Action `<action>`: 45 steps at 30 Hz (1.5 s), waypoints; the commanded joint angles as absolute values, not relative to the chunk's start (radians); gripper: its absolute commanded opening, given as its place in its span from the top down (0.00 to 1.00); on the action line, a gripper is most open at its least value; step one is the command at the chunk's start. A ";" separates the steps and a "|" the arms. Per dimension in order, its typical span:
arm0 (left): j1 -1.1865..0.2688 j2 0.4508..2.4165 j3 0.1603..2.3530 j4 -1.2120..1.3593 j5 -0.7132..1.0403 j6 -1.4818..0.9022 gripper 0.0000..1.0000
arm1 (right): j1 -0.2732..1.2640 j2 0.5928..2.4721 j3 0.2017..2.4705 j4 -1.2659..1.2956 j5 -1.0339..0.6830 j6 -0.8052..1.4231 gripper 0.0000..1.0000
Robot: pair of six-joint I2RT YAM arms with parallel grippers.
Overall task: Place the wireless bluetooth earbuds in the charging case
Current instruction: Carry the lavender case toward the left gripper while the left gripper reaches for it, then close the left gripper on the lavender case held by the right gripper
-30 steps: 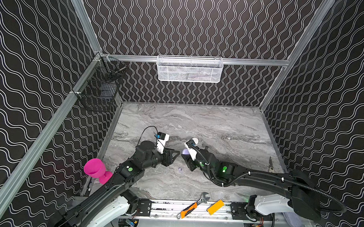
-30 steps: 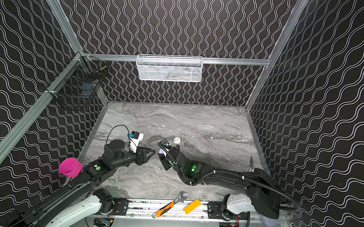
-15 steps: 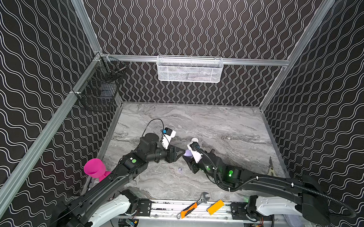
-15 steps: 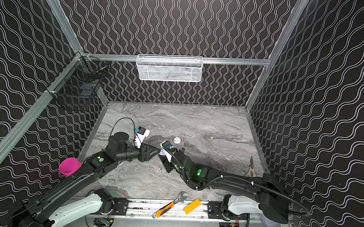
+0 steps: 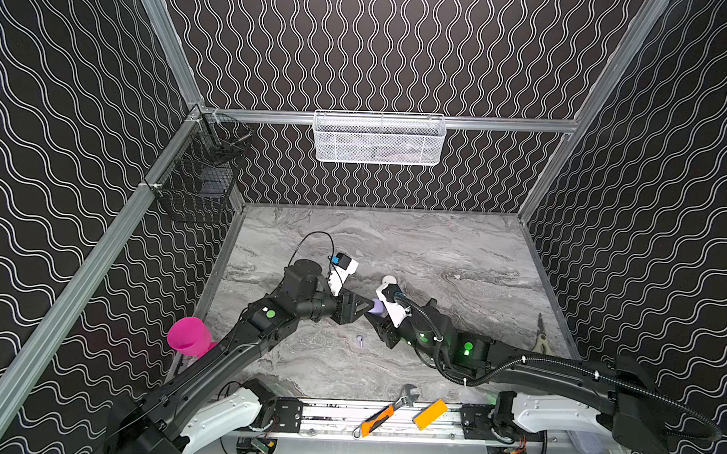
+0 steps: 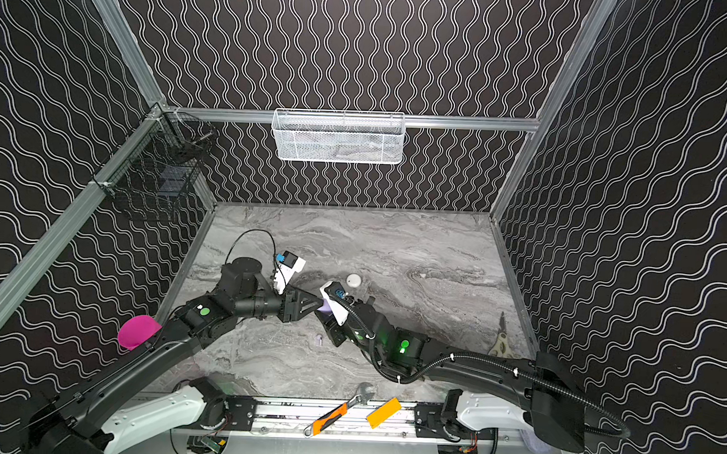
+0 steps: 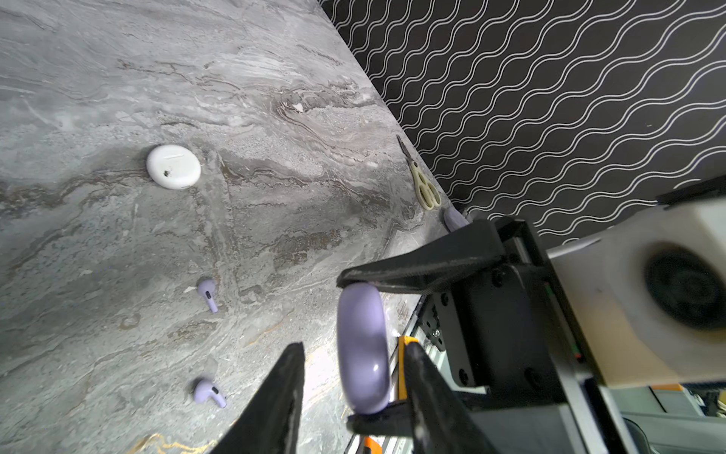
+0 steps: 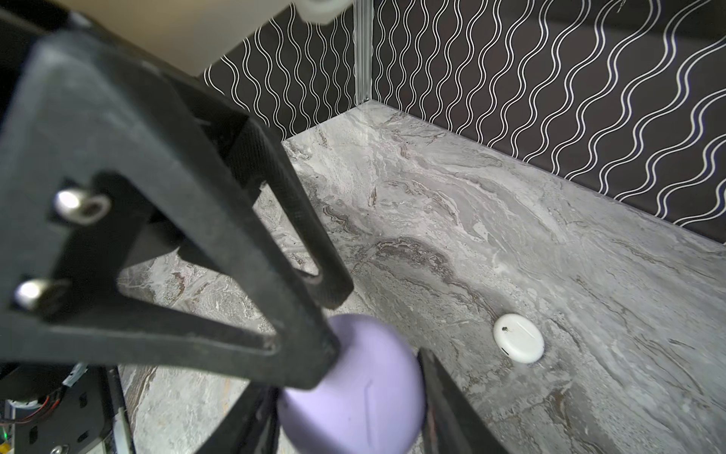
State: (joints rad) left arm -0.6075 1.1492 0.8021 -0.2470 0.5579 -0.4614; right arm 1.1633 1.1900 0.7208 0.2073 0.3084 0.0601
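My right gripper (image 8: 347, 377) is shut on a round lavender charging case (image 7: 363, 350), holding it on edge above the table; the case also shows in both top views (image 5: 377, 306) (image 6: 324, 307). My left gripper (image 7: 353, 353) is open and straddles that case. One of its fingers (image 7: 424, 385) lies close against the case and the other stands apart from it. Two lavender earbuds (image 7: 207, 294) (image 7: 208, 392) lie loose on the marble table. A top view shows one of them (image 5: 359, 341) just in front of the grippers (image 5: 369, 311).
A closed white round case (image 5: 388, 280) (image 8: 518, 338) lies just behind the grippers. Scissors (image 5: 539, 338) lie by the right wall and a pink cup (image 5: 188, 335) stands at the left edge. A wrench (image 5: 382, 416) rests on the front rail. Two baskets (image 5: 377, 139) (image 5: 201, 176) hang on the walls.
My left arm has swung right, bringing its jaws around the case held by my right gripper, and they have narrowed slightly. The right arm shifted a little and kept its grip.
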 commanded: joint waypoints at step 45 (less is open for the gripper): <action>-0.560 1.207 0.785 -0.078 0.752 -0.486 0.91 | 1.166 1.169 0.739 0.189 0.367 0.067 0.23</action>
State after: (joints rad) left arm -0.5751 1.2007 0.7776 -0.1200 0.7368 -0.5133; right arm 1.1641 1.1908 0.7414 0.1871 0.3531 0.0395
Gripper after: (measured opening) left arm 0.213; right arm 0.771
